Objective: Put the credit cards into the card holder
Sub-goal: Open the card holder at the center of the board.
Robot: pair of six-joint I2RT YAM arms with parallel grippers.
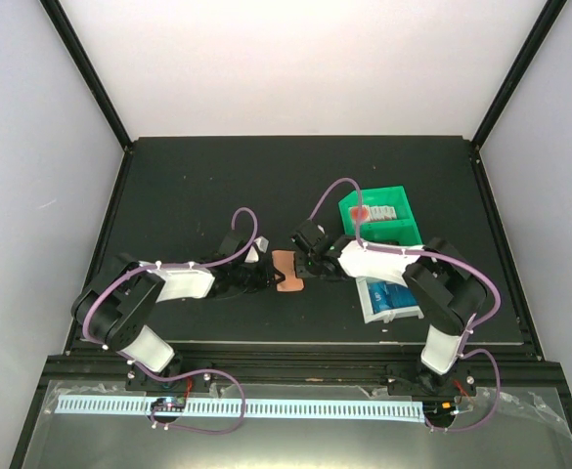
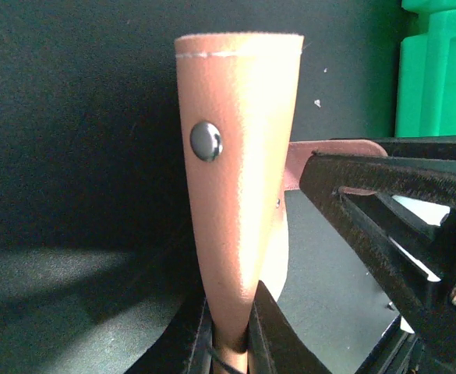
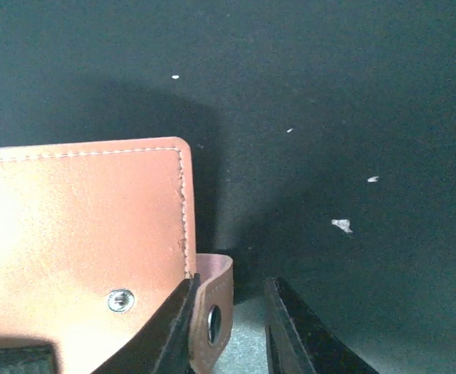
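Two claws: we see the left claw (image 1: 268, 277) and the right claw (image 1: 305, 266) meeting at the card holder (image 1: 287, 272), mid-bench (image 1: 188, 186).
Left claw (image 2: 231, 347): pressed together on the holder's lower edge; we judge this props it upright and steadies it for opening.
Card holder: folded over and unsnapped, its snap stud (image 2: 206, 141) bare.
Right claw (image 3: 231, 331): spread, with the snap tab (image 3: 212, 308) between its fingers and against one of them; we think it is placed to pinch the tab and peel the flap.
Green bin (image 1: 401, 195): beside the right arm.
Blue plastic packets: lying in the white bin (image 1: 369, 313), apart from the holder; no credit cards loaded yet.
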